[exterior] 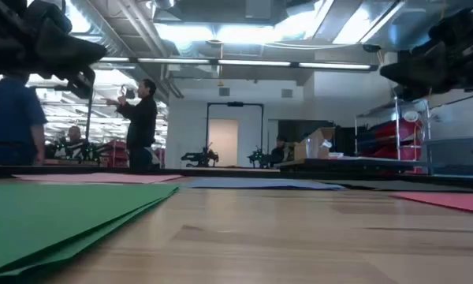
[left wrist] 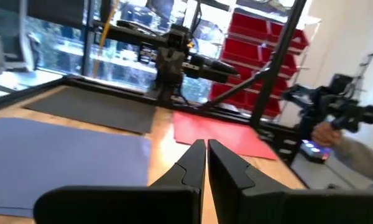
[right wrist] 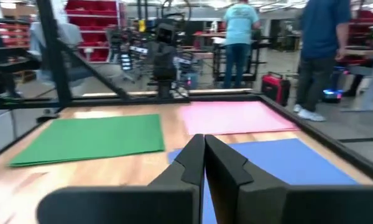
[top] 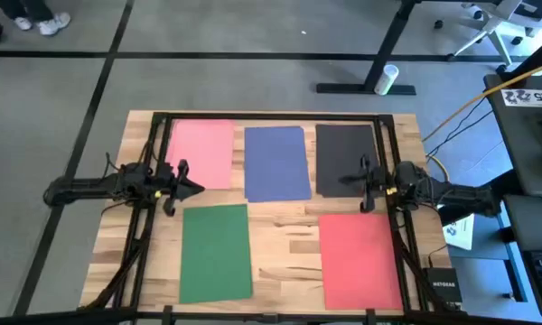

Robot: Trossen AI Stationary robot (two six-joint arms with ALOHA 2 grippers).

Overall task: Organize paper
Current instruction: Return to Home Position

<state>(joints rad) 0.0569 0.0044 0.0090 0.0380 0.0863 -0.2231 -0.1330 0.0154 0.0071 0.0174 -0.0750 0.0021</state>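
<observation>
Busy workshop w/ shelving and people behind; wood table (top: 289, 236) in front. Paper lies in five stacks by colour: pink (top: 201, 153), blue (top: 276, 163), black (top: 345, 160) in the back row, green (top: 216, 251) and red (top: 359, 261) nearer the low camera. Left gripper (left wrist: 206, 146) hangs by pink's near edge, fingers pressed together, empty. Right gripper (right wrist: 204, 138) hangs over black's near edge, also closed, nothing held. Sheets look light, thin, floppy, prob. slick on each other. Best nipped at a free edge or corner, else a stack skews.
</observation>
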